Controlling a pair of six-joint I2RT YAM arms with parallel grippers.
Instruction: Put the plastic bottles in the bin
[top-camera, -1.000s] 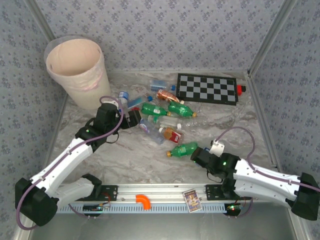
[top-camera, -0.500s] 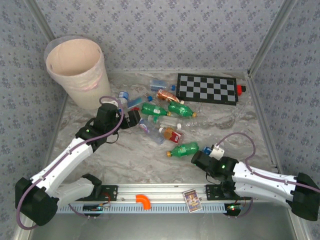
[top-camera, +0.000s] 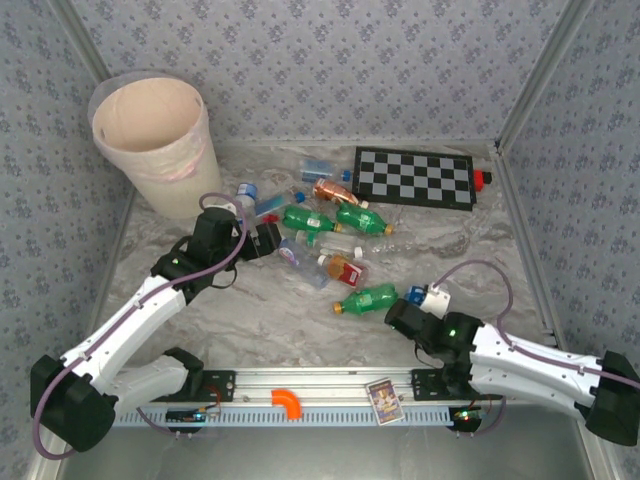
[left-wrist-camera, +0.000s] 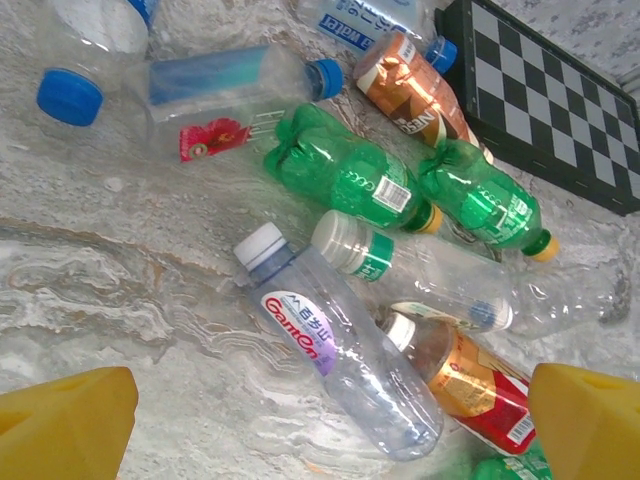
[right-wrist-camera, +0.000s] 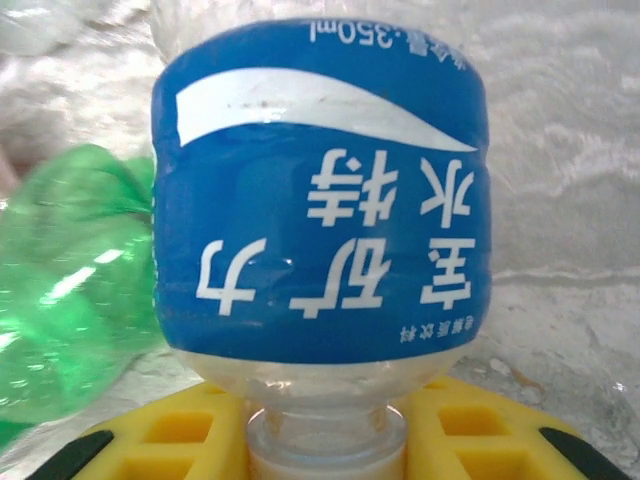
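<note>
The blue-labelled bottle (right-wrist-camera: 320, 200) is held by its neck in the closed right gripper (right-wrist-camera: 325, 445), so it should be raised clear of the green bottle (right-wrist-camera: 70, 280) just beside before being carried to the bin (top-camera: 170, 185), well apart beyond the wide-open left gripper (left-wrist-camera: 330, 410).

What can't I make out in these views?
Right wrist view: the blue-labelled bottle's neck end, cut off by the bottom edge.
Right wrist view: the green bottle, blurred, cut by the left edge.
Top view: labels on the bottles, too small.
Left wrist view: the red-labelled bottle's base, behind a yellow finger.
</note>
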